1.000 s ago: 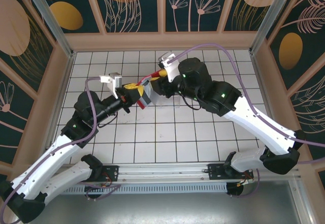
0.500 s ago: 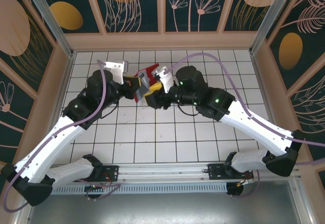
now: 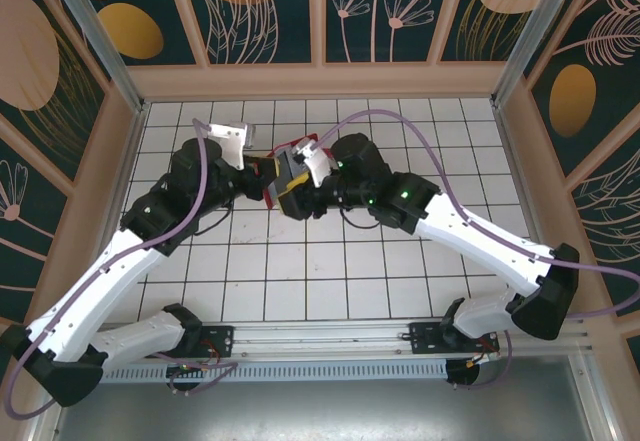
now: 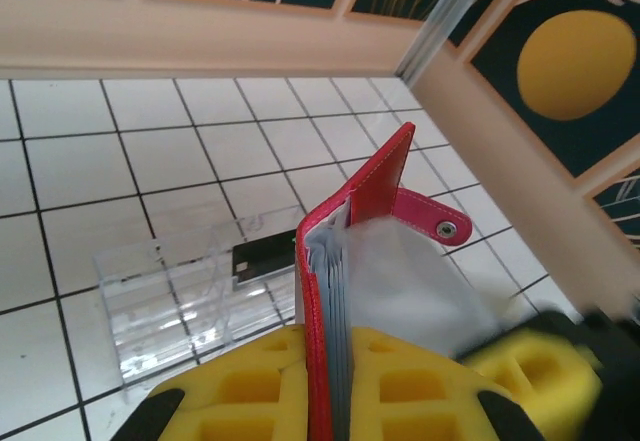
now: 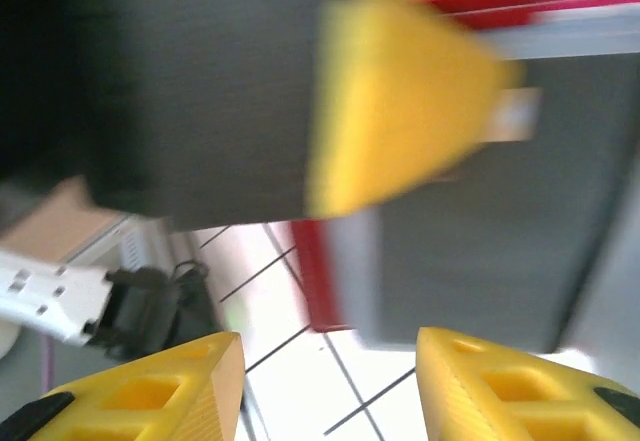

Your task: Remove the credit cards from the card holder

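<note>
Nearest the camera in the top view, the two arm bases sit along the bottom edge. Both white arms reach up and meet in the upper centre of the frame.

In the left wrist view, the left gripper (image 4: 335,361) fills the bottom edge. Its yellow fingers (image 4: 250,381) are clamped on the card holder (image 4: 313,321), a red wallet held clear of the table. It stands upright, with its open edge toward the camera. Thin pale layers show between the red covers (cards or pocket edges, I cannot tell which). A greyish inner pocket (image 4: 410,281) fans out to the right. The red snap tab (image 4: 432,219) sticks out just above it.

In the right wrist view, the right gripper (image 5: 330,386) has its yellow fingers at the bottom corners. They stand well apart with nothing between them. Just beyond them the wallet's grey panel and red edge are blurred.

Behind the wallet, at centre left of the left wrist view, a clear plastic tray (image 4: 170,301) lies on the white tiled table (image 4: 80,161). A dark card (image 4: 262,258) with a small light patch lies flat at the tray's right end, just beside the wallet. I cannot tell whether it is inside the tray or only touching it.

Farthest back, a pale wooden wall (image 4: 200,41) runs across the top of the frame. Dark panels with golden discs sit above it.
</note>
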Robot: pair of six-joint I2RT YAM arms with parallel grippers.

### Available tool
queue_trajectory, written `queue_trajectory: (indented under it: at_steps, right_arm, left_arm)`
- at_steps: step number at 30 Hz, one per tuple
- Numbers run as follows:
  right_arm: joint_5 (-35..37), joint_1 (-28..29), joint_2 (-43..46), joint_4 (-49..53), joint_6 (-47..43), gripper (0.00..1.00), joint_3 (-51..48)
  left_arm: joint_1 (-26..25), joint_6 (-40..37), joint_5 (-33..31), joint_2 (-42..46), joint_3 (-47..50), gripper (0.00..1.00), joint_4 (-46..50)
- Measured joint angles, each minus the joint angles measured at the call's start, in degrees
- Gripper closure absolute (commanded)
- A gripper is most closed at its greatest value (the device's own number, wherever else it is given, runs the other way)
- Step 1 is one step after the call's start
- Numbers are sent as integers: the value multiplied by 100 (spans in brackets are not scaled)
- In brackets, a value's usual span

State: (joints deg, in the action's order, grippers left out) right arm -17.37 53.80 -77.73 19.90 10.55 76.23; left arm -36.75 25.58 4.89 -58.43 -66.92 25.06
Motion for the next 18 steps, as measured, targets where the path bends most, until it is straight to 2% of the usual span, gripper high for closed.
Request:
queue_trajectory:
  at_steps: [3, 7, 12, 18]
  right_arm:
    - [236, -426, 170, -44, 203, 55, -118]
    - [114, -938, 570, -101, 404, 58, -345]
    - [-918, -1097, 1145, -540, 485, 59, -625]
    - [-2068, -1095, 1410, -758, 413, 60, -621]
  left_arm:
    - [0, -13, 306, 264, 127, 100, -260]
    - [0, -74, 782, 610, 361, 100, -654]
    - [0, -201, 1355, 835, 562, 100, -1104]
    - [0, -330, 1720, 855, 575, 100, -1329]
